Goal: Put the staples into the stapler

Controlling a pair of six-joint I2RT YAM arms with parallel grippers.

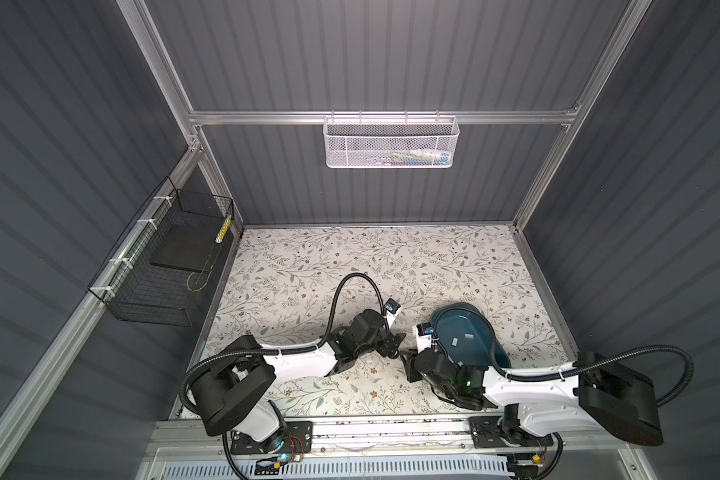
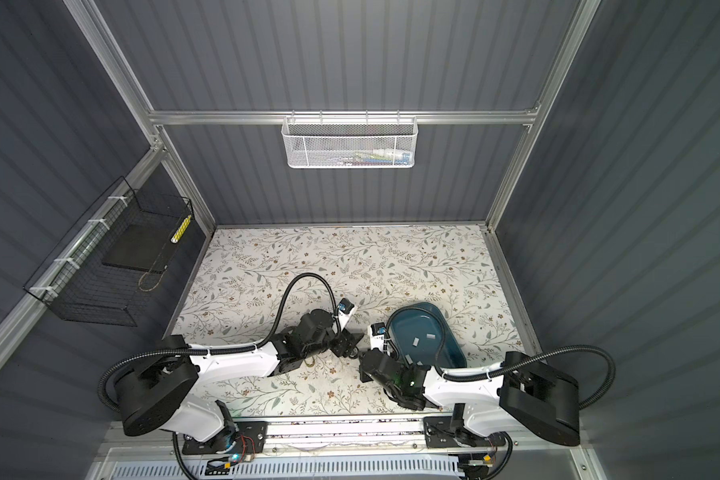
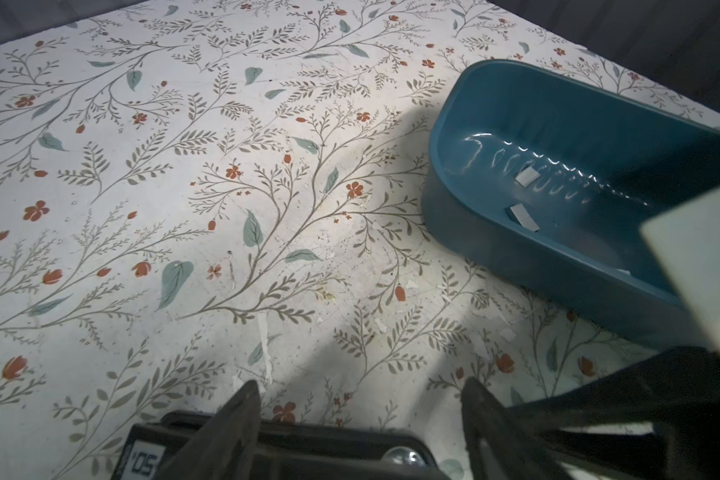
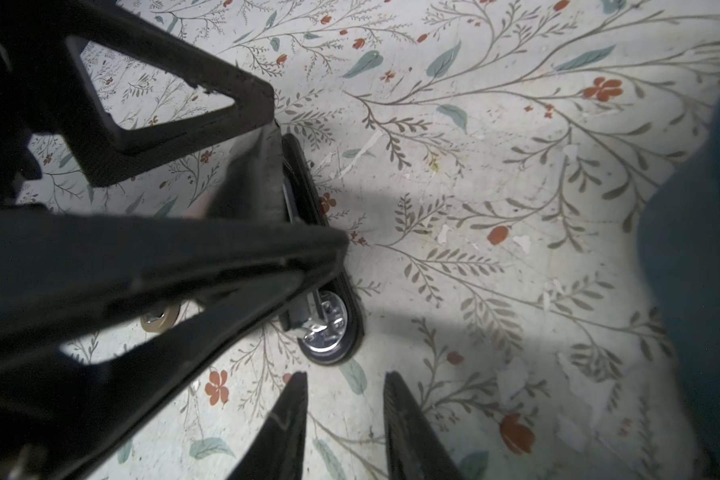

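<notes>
A small black stapler [image 4: 308, 249] lies on the floral table, its shiny metal end [image 4: 329, 332] pointing at my right gripper. My left gripper [image 3: 360, 395] is open, its fingers [image 3: 246, 407] standing wide on either side of the stapler [image 3: 275, 440]. A little short of that metal end, my right gripper [image 4: 346, 384] is mostly shut with only table between its fingers. In both top views the two grippers [image 1: 395, 343] [image 1: 410, 361] nearly meet at mid-table. The staples [image 3: 526, 176] [image 3: 524, 218], pale strips, lie in a blue tub [image 3: 495, 104] beside the right arm, seen from above as staples [image 1: 468, 336] in the tub [image 1: 449, 322].
On the back rail hangs a white mesh basket [image 1: 389, 141], and a black wire basket [image 1: 163, 257] is fixed to the left wall. A small brass-coloured round piece [image 4: 159, 322] lies on the table under the left gripper. The blue tub's wall [image 4: 703, 249] stands close to my right gripper.
</notes>
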